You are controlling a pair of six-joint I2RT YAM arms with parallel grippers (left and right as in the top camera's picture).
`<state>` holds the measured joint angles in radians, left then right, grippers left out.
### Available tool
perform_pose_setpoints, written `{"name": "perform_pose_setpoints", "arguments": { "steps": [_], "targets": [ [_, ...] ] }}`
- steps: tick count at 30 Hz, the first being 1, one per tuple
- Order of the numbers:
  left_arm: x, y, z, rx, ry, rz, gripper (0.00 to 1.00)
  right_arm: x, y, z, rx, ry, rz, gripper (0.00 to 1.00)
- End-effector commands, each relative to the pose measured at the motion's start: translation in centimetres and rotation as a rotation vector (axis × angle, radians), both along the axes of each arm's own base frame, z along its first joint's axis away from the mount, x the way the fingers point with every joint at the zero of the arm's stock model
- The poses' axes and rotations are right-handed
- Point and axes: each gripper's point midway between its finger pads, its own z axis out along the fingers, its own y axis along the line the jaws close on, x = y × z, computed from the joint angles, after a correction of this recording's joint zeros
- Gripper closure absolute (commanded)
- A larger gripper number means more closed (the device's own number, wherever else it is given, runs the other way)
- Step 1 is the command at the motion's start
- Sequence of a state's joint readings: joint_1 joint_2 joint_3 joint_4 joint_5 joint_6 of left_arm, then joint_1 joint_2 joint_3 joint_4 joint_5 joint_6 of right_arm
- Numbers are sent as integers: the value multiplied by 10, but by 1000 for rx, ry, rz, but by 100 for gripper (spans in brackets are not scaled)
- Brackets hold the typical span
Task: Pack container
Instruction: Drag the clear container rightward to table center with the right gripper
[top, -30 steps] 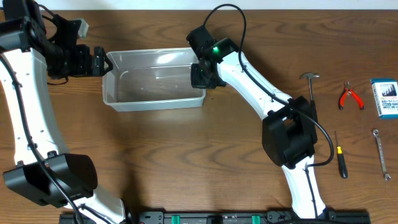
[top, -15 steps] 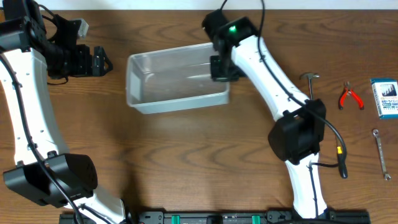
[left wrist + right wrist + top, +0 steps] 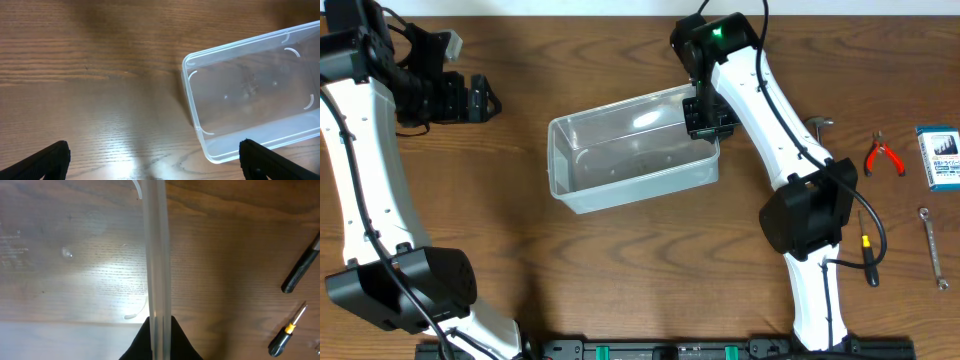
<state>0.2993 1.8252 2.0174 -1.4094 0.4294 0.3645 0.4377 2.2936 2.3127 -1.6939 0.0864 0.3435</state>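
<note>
while askew, container (image 3: 620, 165) rim btwn r jaws

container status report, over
Right gripper shut on container rim. Left gripper open, apart from it. Container empty. Screwdriver lies right of it, not touching.

This is looking like a robotics lab bench dressed as a workshop: a left arm (image 3: 350, 150) and a right arm (image 3: 765, 110) are standing along a black rail (image 3: 650, 351) at the edge of a wood-grain table (image 3: 620, 270). Hand tools are lying spread out at one end (hammer (image 3: 819, 123), red-handled pliers (image 3: 883, 155), screwdriver (image 3: 867, 262), wrench (image 3: 933, 247)) beside a small blue-and-white box (image 3: 940, 157).
</note>
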Motion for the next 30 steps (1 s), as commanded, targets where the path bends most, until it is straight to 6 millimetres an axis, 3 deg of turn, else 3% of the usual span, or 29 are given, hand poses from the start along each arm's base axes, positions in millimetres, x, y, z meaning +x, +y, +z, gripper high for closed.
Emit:
{"name": "perform_pose_setpoints", "arguments": {
  "steps": [1,7,14,20,30],
  "targets": [
    [-3,1,-1,7,5,-7,2,3,-11,22,6,-53,12,99],
    [-4,5,-2,29,17,0,2,-10,-33,56,39,-101,-6,99],
    [-4,5,-2,29,16,0,2,-58,-74,65,14,-75,-64,99],
    [-5,5,-2,28,17,0,2,-74,-77,49,77,-115,-84,99],
    [-9,3,-4,22,38,0,2,-80,-79,-4,72,-83,-89,99]
  ]
}}
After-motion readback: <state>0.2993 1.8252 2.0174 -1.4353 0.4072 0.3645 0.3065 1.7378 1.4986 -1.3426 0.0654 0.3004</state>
